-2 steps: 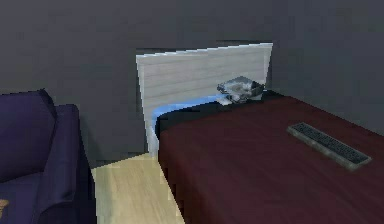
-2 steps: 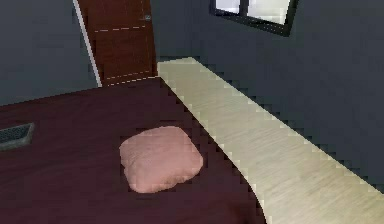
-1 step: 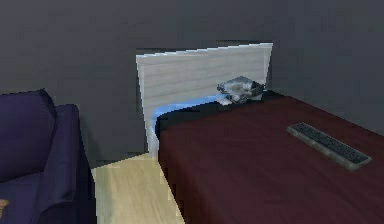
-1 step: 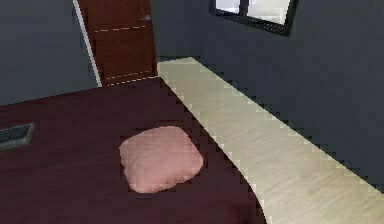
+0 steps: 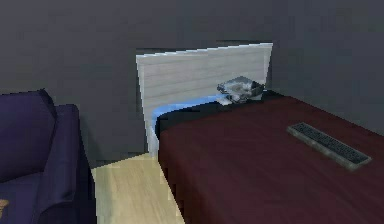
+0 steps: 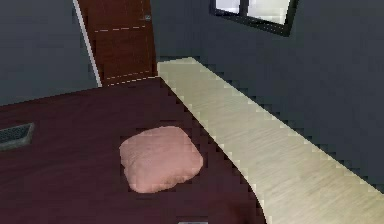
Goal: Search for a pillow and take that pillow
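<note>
On the dark red bed (image 6: 70,170), in the arm side view, lies one pink, square, plump pillow (image 6: 160,160). It rests flat on the cover, near the bed's edge towards the arm side view's right, and touches nothing else. A dark flat object (image 6: 15,135) lies on the same cover at the view's left edge, well apart from the pillow. Beyond the bed runs a strip of light wooden floor (image 6: 260,130). A reddish-brown door (image 6: 120,40) in a pale frame stands at the far end of that strip. A window (image 6: 255,12) is set in the dark wall at the upper right.

Forward view: the bed (image 5: 250,160) fills the lower right, with a white slatted headboard (image 5: 200,70) against the grey wall. A blue strip of bedding (image 5: 185,108) lies at the foot of the headboard. A small grey item (image 5: 240,90), too indistinct to name, sits beside it at the head of the bed. A long, dark, flat slab (image 5: 328,143) lies on the cover towards the right. A dark purple armchair (image 5: 35,150) stands at the left, with light floor between it and the bed.

End effector: whether it is open, closed or gripping anything cannot be told.
</note>
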Robot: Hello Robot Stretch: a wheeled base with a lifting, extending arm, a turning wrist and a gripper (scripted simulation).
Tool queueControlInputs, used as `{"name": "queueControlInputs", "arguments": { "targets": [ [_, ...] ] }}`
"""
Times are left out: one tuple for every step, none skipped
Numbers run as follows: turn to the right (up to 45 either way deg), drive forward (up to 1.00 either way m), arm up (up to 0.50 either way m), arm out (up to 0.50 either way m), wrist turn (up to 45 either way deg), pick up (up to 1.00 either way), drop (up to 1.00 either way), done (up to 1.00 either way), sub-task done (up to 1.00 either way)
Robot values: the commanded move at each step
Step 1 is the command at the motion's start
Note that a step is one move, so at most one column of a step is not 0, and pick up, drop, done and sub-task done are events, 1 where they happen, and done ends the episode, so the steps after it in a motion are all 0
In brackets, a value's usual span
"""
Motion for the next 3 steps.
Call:
{"name": "queueControlInputs", "arguments": {
  "targets": [
    [0.0, 0.0, 0.0, 0.34, 0.0, 0.0, 0.0, 0.0, 0.0],
    [0.0, 0.0, 0.0, 0.0, 45.0, 0.0, 0.0, 0.0, 0.0],
    [0.0, 0.0, 0.0, 0.0, 45.0, 0.0, 0.0, 0.0, 0.0]
  ]
}}
